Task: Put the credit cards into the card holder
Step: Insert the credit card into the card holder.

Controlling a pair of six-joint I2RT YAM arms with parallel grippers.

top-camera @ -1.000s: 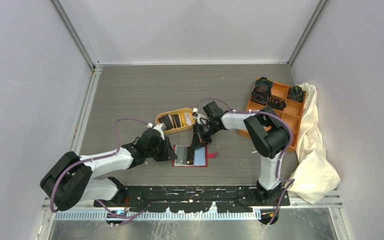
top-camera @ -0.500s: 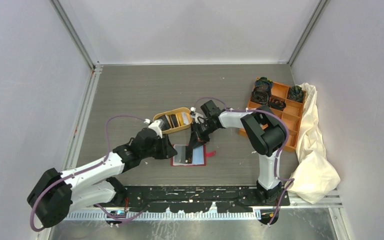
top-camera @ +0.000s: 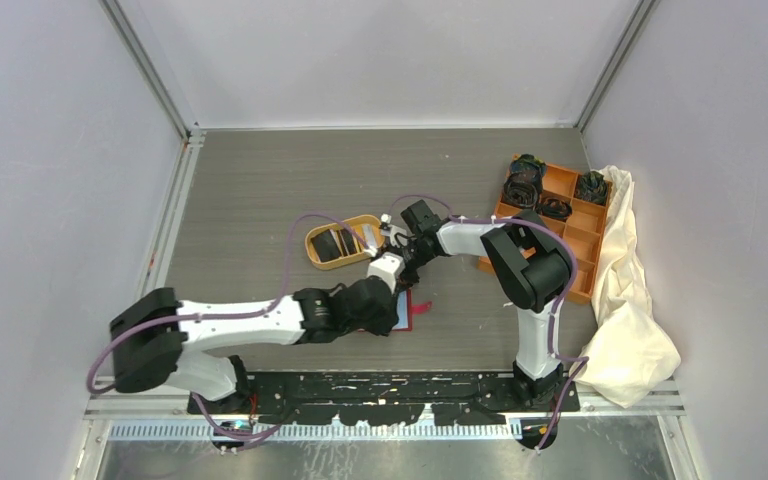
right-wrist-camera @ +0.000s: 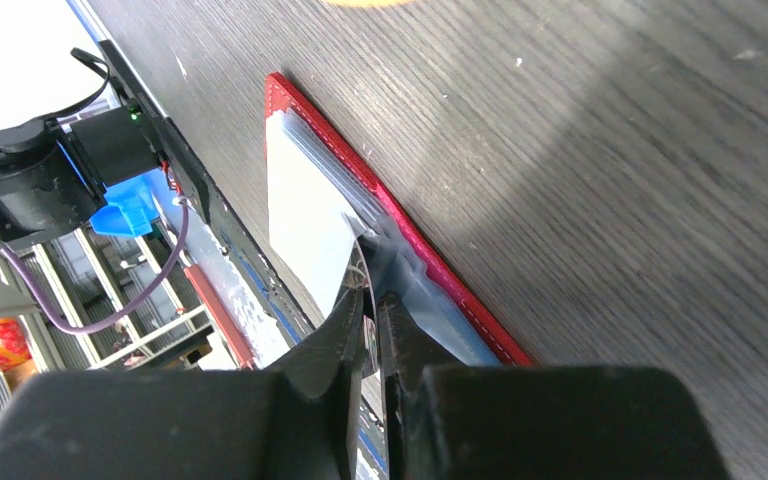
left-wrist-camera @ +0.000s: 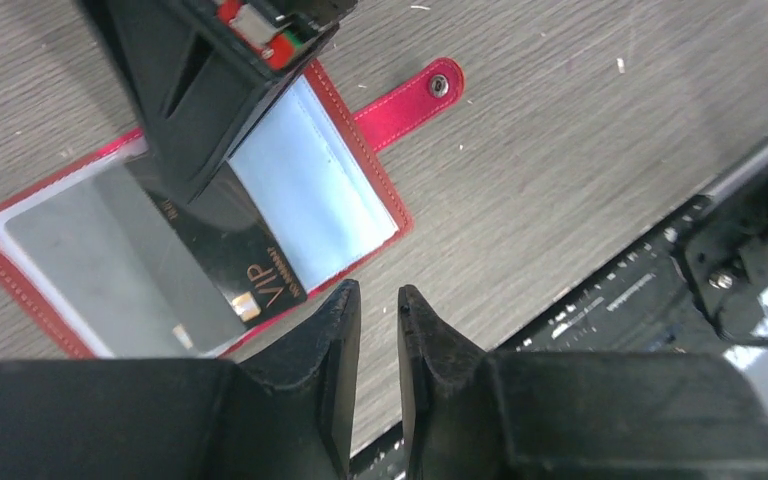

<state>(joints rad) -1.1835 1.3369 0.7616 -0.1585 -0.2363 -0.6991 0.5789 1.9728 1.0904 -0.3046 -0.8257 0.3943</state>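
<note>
Near the middle of the worktop (top-camera: pixel 260 190), toward its near edge, the red card holder (left-wrist-camera: pixel 315 195) lies opened flat, its clasp tab pointing right. The right gripper (right-wrist-camera: pixel 370 300) is clamped on one clear sleeve leaf of it, I'd judge to hold a pocket open. The left gripper (left-wrist-camera: pixel 378 295) hovers just beside the holder's near edge, fingers nearly together with a slim gap and nothing between them, probably placed to nudge the black card (left-wrist-camera: pixel 245 270) lying among the sleeves. Whether that card is fully seated I cannot tell. From above, the left arm covers almost the whole holder, and the right gripper's body hides its far part. More cards (top-camera: pixel 332 243) wait in the orange oval tray (top-camera: pixel 320 262), just beyond.
</note>
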